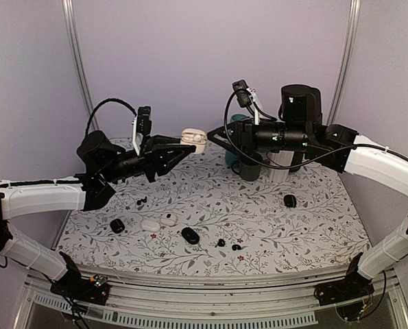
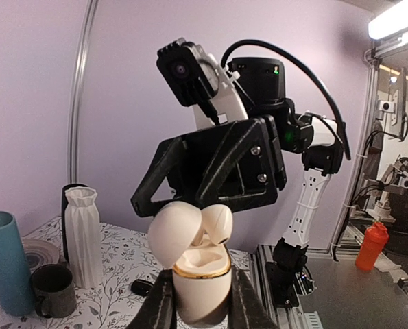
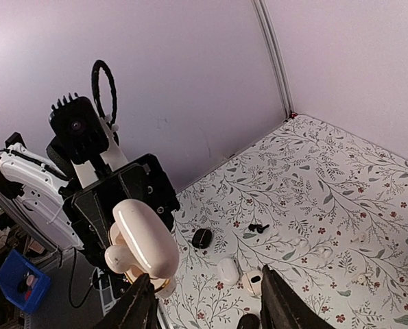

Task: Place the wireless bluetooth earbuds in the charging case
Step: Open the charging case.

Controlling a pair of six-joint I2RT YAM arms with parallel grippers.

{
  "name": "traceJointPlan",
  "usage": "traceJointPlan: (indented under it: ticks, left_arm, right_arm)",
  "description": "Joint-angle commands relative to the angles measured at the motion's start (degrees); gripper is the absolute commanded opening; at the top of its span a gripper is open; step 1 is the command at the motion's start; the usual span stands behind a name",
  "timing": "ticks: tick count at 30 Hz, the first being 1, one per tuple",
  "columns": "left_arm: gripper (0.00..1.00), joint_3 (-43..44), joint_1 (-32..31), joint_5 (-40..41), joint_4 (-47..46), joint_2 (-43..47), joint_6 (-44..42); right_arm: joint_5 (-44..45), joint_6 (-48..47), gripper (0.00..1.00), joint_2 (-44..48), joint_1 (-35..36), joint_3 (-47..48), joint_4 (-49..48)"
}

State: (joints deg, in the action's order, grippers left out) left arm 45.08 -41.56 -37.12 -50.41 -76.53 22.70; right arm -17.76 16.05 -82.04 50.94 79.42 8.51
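Observation:
My left gripper (image 1: 183, 147) is shut on an open cream charging case (image 1: 194, 140) and holds it high above the table. In the left wrist view the case (image 2: 202, 291) sits between my fingers with its lid (image 2: 178, 233) flipped back. A cream earbud (image 2: 219, 226) stands in one socket, and the other socket looks empty. My right gripper (image 1: 214, 139) is open and empty just right of the case, with its fingers (image 3: 140, 305) about halfway apart. Tiny black earbuds (image 1: 221, 242) (image 1: 236, 247) lie on the table near the front, and more small black pieces (image 1: 142, 201) lie at the left.
Black oval cases (image 1: 117, 225) (image 1: 190, 235) (image 1: 290, 201) and white cases (image 1: 150, 224) (image 1: 168, 219) lie on the floral tablecloth. A teal vase (image 2: 1, 260), a grey mug (image 1: 250, 168) and a white vase (image 2: 84, 236) stand at the back under the right arm.

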Motion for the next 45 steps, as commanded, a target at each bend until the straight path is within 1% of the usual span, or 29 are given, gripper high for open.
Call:
traceJointPlan:
  ticks: [1, 10, 20, 32, 45]
  left_arm:
    - [0.0, 0.9, 0.6, -1.5, -2.3, -0.8, 0.9]
    - [0.0, 1.1, 0.6, -1.7, -2.4, -1.0, 1.0]
    - [0.0, 1.6, 0.6, -3.6, -3.1, -1.9, 1.3]
    - [0.0, 1.4, 0.6, -4.0, -4.4, -2.6, 1.8]
    - [0.0, 0.6, 1.2, -0.5, -3.5, -2.9, 2.1]
  right_arm:
    - [-1.8, 0.9, 0.52, -0.6, -0.4, 0.2, -1.9]
    - [-2.9, 0.0, 0.52, -1.1, -0.5, 0.7, -1.6]
    - [-1.8, 0.1, 0.52, -1.6, -0.9, 1.3, -1.0]
    - [-1.1, 0.4, 0.53, -3.0, -1.5, 2.1, 1.0]
    - [0.8, 0.8, 0.53, -0.9, -2.0, 2.7, 1.9]
